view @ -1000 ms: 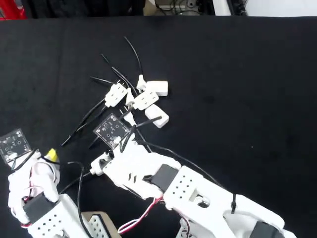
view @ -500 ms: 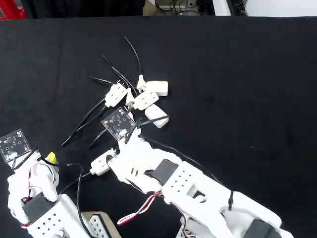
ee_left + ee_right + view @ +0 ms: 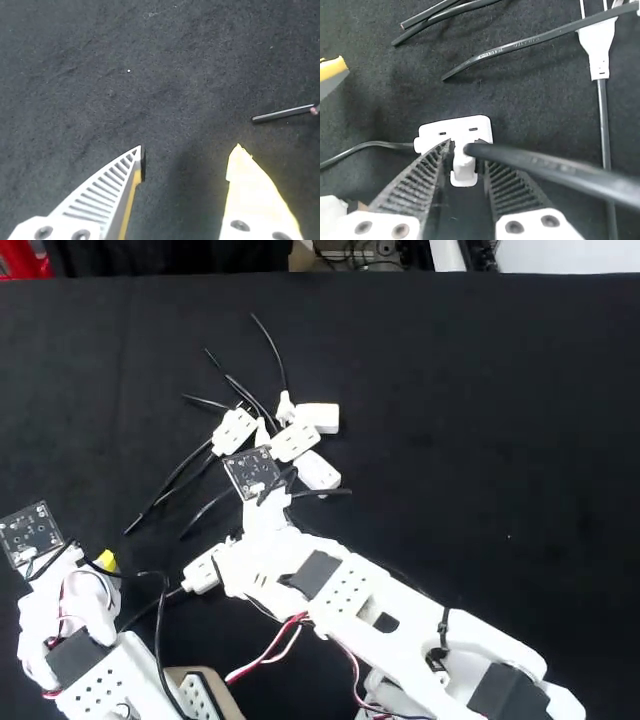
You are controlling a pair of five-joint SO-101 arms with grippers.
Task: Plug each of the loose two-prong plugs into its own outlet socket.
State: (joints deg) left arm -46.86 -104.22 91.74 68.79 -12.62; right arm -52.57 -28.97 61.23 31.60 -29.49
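— So, starting at the left: what is the left gripper (image 3: 190,150) up to?

— It hangs over bare tabletop (image 3: 150,60) with its fingers wide apart and nothing between them; one loose cord end (image 3: 285,112) lies near it.

— And the outlet socket (image 3: 455,131)?

— It lies on the tabletop between the two arms, its own cord trailing off toward the left arm. Its two slots show bare on the face turned to the right wrist camera.

— Then the right gripper (image 3: 466,152)?

— Its fingers are closed tight on a white plug (image 3: 464,175), whose thick black cord (image 3: 555,165) runs off past one finger. The plug touches the socket's near edge; whether the prongs have found any slot cannot be told.

— What does the step need?

— Probably a squared plug: prongs lined up with both slots, then a straight push along them, no twist. The socket looks free to slide, so the push should be slow, and the stiff cord may lever the plug askew in the grip.

— Farther right?

— The other white plugs and sockets (image 3: 295,440) lie clustered close together; which are already mated cannot be told.
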